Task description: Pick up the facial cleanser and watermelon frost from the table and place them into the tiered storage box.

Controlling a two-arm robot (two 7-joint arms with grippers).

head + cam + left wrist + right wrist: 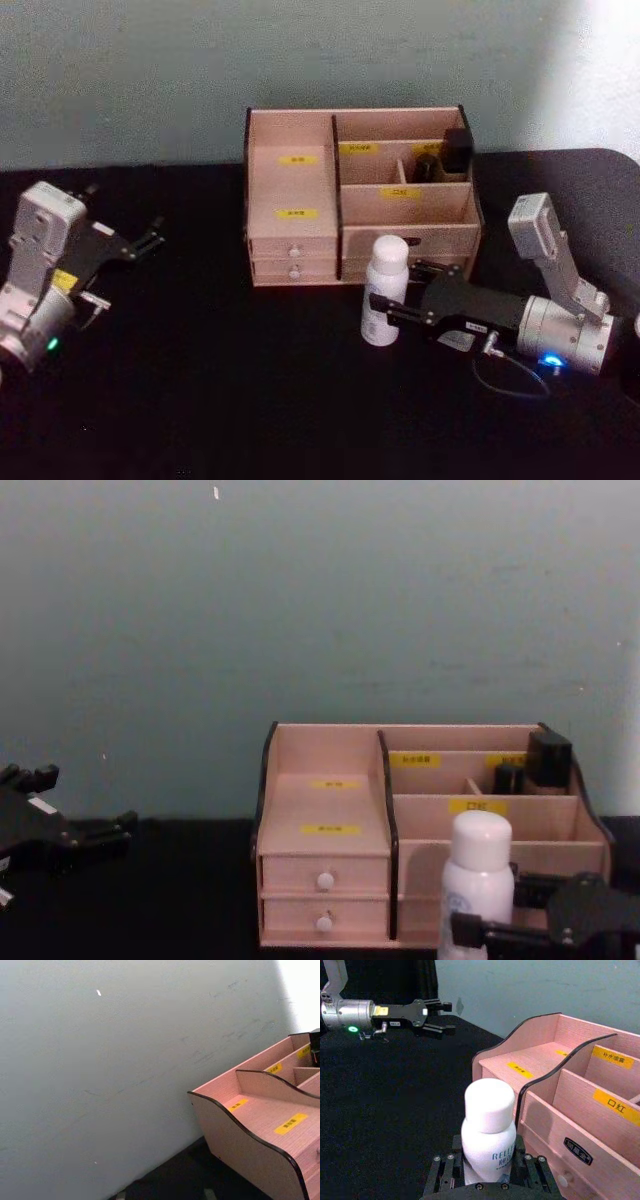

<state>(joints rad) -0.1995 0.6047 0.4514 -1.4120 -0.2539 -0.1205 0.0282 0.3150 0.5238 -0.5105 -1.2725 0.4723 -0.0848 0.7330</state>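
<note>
Left claw (148, 240) is parked way out on the left side of the desk (200, 380), fingers spread with nothing between them. It hangs a bit off the surface and points toward the box. It's well apart from everything, so my guess is it's just staying out of the way.

The box (290, 185) sits mid-desk with its back to the wall. The left bay is one wide stepped shelf, open on top, over two little drawers. Right of the dark-trimmed divider are narrower troughs. The back right one already holds the black containers (457, 150), while the long front trough looks free.

The cleanser (385, 300) stands upright on the desk just in front of the box's right half, close to the drawer front but not obviously touching it. Right claw (395, 290) comes in low from the right, its fingers (522, 1160) pressed against both sides of the bottle's lower body. It looks like it's pinching it, bottle not lifted yet. A low grip makes sense to me: the cap end stays clear, though a tall bottle held that low could tip.

On room to move, the bottle is about as tall as the box, so I'd say it has to go well up before it clears the front edge. The front trough directly behind it is the shortest trip, and the curved divider is the edge I'd worry about clipping. There's plenty of open desk to the left and front.
</note>
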